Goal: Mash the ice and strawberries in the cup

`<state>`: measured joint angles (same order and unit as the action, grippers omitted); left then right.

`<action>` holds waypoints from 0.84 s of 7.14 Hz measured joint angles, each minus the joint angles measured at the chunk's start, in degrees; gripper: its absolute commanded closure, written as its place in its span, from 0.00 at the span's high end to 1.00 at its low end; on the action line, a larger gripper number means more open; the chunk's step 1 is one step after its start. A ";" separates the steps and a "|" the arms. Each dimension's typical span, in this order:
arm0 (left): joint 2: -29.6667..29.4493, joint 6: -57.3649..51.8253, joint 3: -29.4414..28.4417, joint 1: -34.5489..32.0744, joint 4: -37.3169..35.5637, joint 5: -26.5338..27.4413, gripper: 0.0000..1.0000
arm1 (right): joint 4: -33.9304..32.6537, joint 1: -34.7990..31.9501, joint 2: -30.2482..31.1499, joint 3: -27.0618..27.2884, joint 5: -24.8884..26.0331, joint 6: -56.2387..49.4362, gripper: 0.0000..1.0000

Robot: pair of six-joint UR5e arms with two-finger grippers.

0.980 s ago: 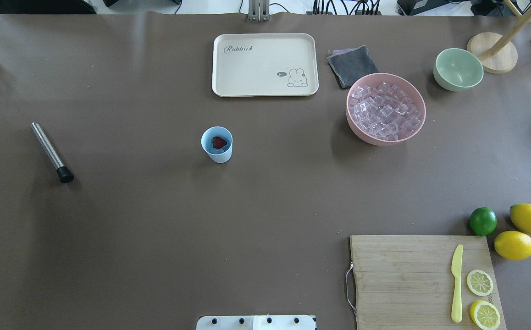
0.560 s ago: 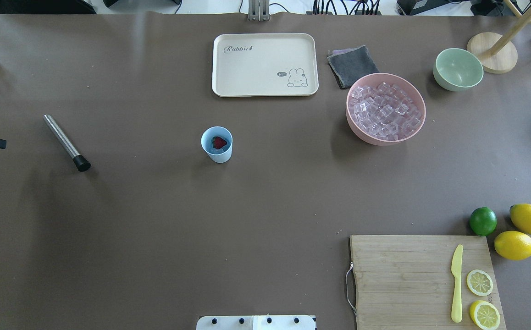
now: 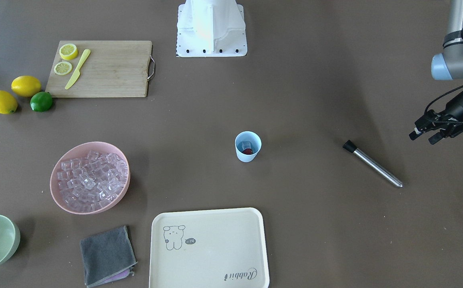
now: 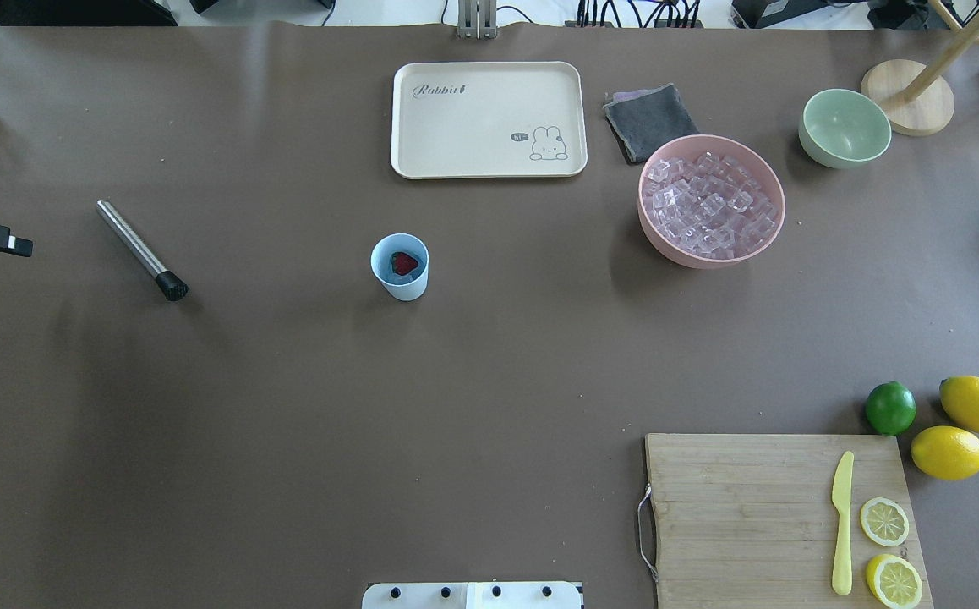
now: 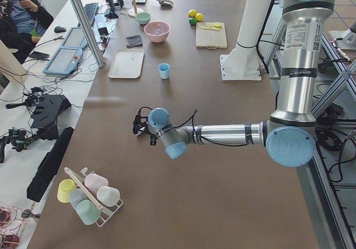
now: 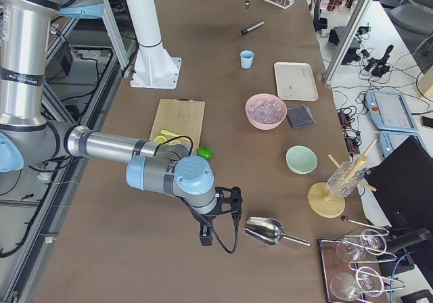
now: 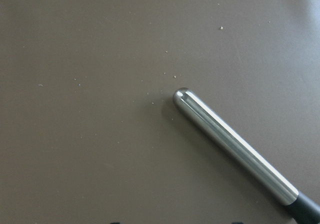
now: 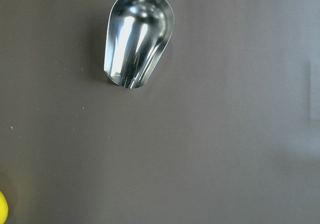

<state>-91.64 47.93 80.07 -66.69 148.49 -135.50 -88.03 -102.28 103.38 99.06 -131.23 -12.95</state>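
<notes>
The light blue cup (image 4: 401,279) stands mid-table with a dark red strawberry (image 4: 405,263) and a few clear ice cubes (image 3: 246,144) inside. More ice (image 4: 709,203) fills the pink bowl (image 4: 654,233). A steel muddler (image 4: 141,249) with a black tip lies flat on the table, left of the cup. My left gripper (image 3: 421,138) is open and empty above the table, beyond the muddler's steel end (image 7: 182,96). My right gripper (image 6: 222,215) shows only in the exterior right view, open and empty. It hovers beside a metal scoop (image 8: 135,39).
A cream tray (image 4: 489,161) and a grey cloth (image 4: 650,123) lie at the far side, with a pale green bowl (image 4: 845,148) far right. A cutting board (image 4: 752,516) with a yellow knife and lemon slices, a lime (image 4: 890,408) and lemons sits near right.
The muddler has shifted right and towards the far side of the table. My left gripper has come further into view from the left edge, following it.
</notes>
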 measured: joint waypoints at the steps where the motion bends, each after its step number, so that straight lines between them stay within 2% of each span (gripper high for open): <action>1: 0.09 -1.74 0.35 -0.28 -1.51 -0.10 0.99 | 0.02 0.01 -0.10 0.00 0.01 0.02 0.99; 3: 0.12 -10.07 4.67 -3.44 -11.70 -0.87 0.99 | 0.04 0.05 -0.22 0.08 -0.05 0.03 0.99; 5: 0.08 -21.60 12.88 -8.91 -29.80 -1.87 0.99 | 0.03 0.06 -0.39 0.17 -0.07 0.03 0.99; 6: 1.15 -25.67 15.68 -11.24 -35.12 -1.94 0.99 | 0.00 0.06 -0.46 0.22 -0.08 0.07 0.99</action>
<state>-90.49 22.26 95.75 -77.93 113.36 -137.44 -88.03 -102.22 102.92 99.28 -131.31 -12.88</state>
